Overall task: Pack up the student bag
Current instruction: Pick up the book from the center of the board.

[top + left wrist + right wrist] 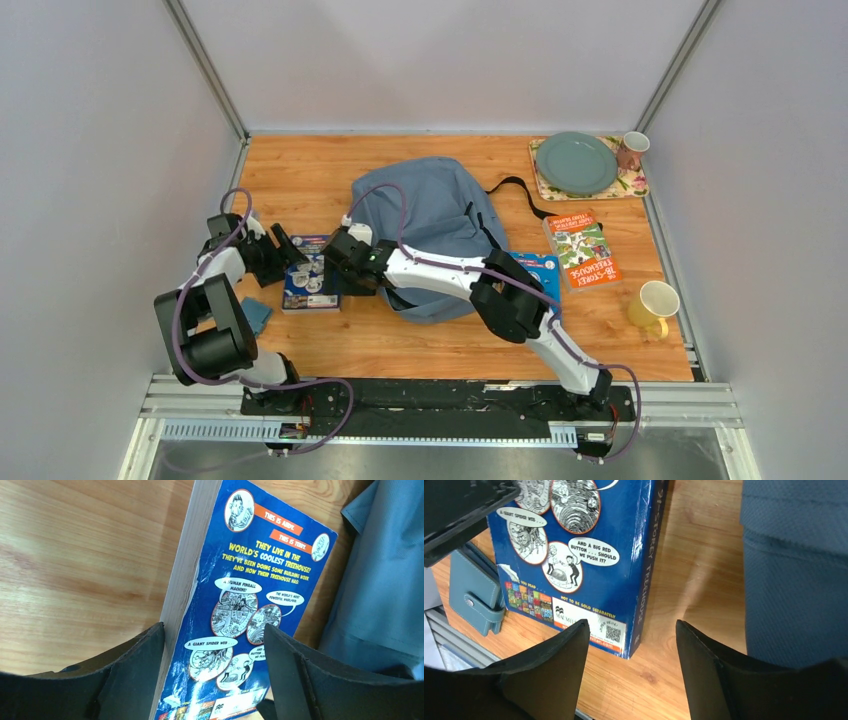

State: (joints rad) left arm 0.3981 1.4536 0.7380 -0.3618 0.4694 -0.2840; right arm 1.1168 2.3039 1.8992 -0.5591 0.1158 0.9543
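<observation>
While the book [235,605] lies flat on the table [300,170], the left gripper [212,630] is at its left edge. Its jaws are held wide apart, one finger at the page edge and the other over the cover. No contact can be made out, so nothing is counted as gripped.

The book's long axis is seen running almost straight out ahead of those jaws. The page edge is turned to the left and the spine faces the bag [440,200]. The bag is spread over the middle of the table, just right of the book, with a strip of bare wood between them (narrow, but it is there). From the left jaws, then, the bag lies off to the right, across the book's width rather than along it.

The right gripper [631,625] is parked over that strip by the book's near corner. Its jaws are open too, with wood and the book's corner between the fingers and bag fabric just beside the right one. The right arm is stretched across the bag's near side, so it is the nearer arm to the bag, while the left is placed better for the book.

A squeeze across the book's width and a carry to the right is judged the likely call. No open mouth on the bag can be picked out. A small wallet [476,592] is noted by the book's near left corner.
</observation>
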